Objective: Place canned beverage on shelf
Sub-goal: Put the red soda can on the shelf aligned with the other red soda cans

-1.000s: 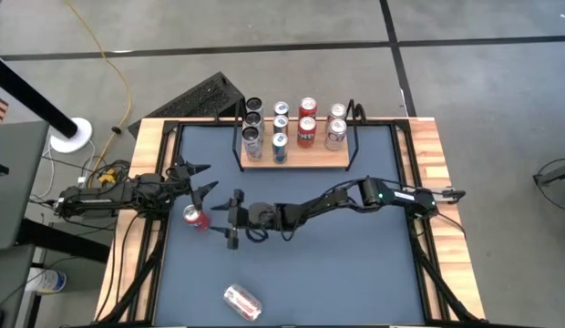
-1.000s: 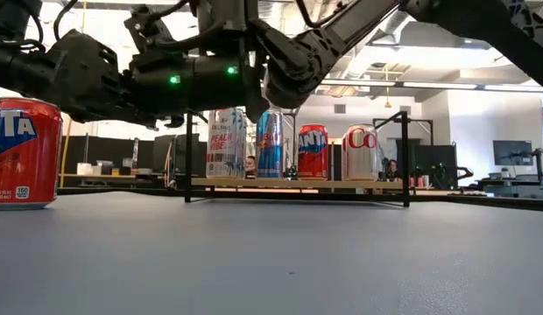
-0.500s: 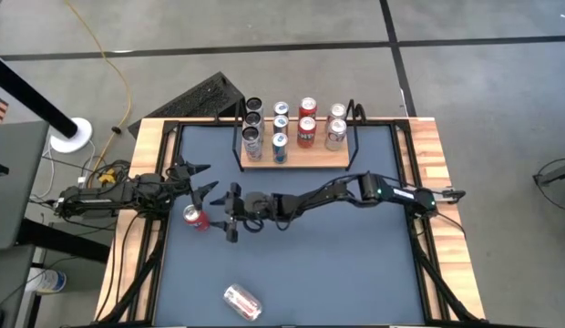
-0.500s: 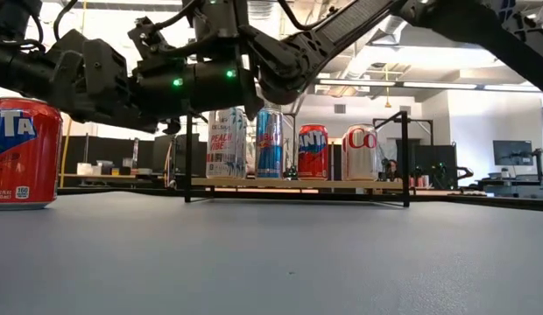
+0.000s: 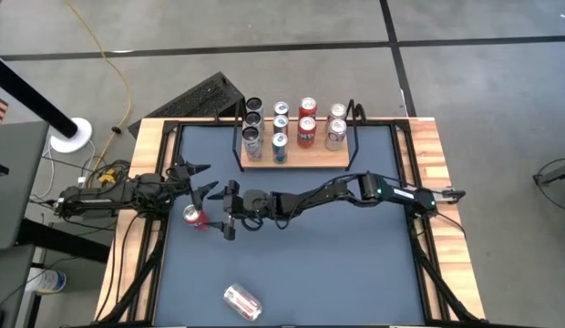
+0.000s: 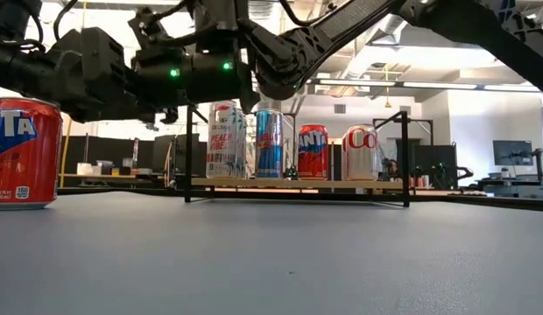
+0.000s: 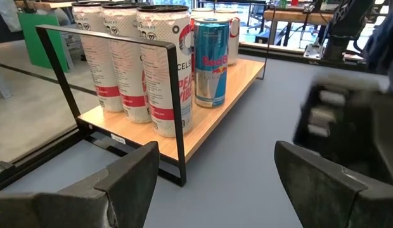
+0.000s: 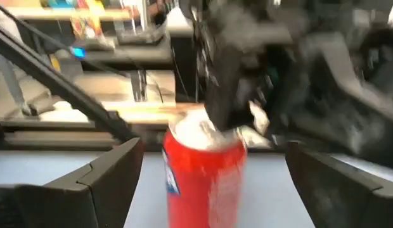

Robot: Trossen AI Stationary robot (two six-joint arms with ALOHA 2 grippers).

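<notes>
High view: light-wood shelf with black wire end frames at the far middle of the grey tabletop, loaded with cans. Upright red soda can well in front-left of the shelf. Right gripper just beside that can, jaws wide. Left gripper between can and shelf's left end, jaws wide, empty. Silver can lying on its side far in front of the shelf.

Low view: red can stands left of the shelf.

Right wrist view: red can ahead of the spread jaws.
</notes>
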